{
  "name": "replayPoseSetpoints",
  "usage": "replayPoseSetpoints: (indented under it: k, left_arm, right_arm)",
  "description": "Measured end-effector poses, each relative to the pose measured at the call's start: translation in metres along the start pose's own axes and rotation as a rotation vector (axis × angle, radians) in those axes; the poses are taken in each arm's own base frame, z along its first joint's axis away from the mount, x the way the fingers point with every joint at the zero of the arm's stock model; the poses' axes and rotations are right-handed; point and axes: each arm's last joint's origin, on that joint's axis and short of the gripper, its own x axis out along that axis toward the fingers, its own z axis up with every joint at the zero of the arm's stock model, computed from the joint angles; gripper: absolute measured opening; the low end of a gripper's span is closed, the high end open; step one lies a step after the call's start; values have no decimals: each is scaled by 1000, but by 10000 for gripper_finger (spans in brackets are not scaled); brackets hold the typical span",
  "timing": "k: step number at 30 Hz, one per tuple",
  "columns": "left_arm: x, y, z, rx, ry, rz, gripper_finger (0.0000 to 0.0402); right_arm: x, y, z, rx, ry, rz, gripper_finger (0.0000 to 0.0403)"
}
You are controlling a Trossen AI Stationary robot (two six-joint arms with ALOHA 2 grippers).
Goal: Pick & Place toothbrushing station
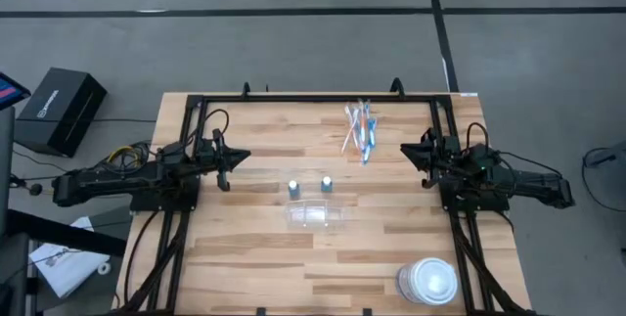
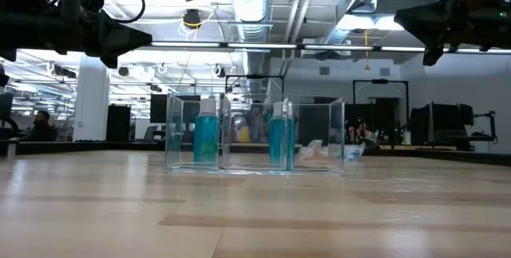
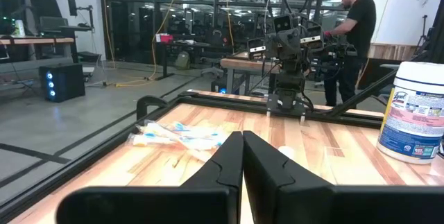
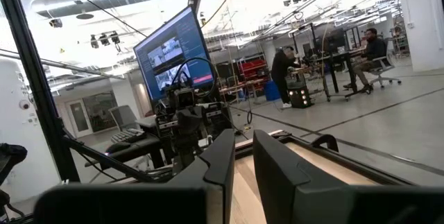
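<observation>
A small clear plastic holder with three compartments rests on the table's middle; in the low view the clear holder (image 2: pixel 255 162) stands in front. Just beyond it two tiny blue-green tubes (image 1: pixel 292 188) (image 1: pixel 326 183) stand upright on their bases, showing through the holder's walls as tubes (image 2: pixel 206 138) (image 2: pixel 279 138). Several blue, white and orange toothbrushes (image 1: pixel 360 128) lie in a heap toward the far edge, also seen as toothbrushes (image 3: pixel 177 135). My left gripper (image 1: pixel 235 157) hovers shut at the table's left. My right gripper (image 1: pixel 406 150) hovers at the right with a slim gap between its fingers (image 4: pixel 225 154), nothing in it.
A larger white round lidded container (image 1: pixel 428 282) stands at the near right corner, also seen as the container (image 3: pixel 413 113). A black frame rail (image 1: pixel 313 98) runs along the table's far edge. People stand at benches beyond the table (image 3: pixel 357 30).
</observation>
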Motion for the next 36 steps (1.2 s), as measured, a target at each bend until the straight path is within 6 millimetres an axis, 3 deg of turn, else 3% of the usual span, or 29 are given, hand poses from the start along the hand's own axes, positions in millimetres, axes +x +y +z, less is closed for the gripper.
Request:
replayPoseSetpoints:
  k: [36]
  left_arm:
    - [1,1,2,-1,-27,56,3]
  right_arm:
    - [0,0,0,0,0,0,47]
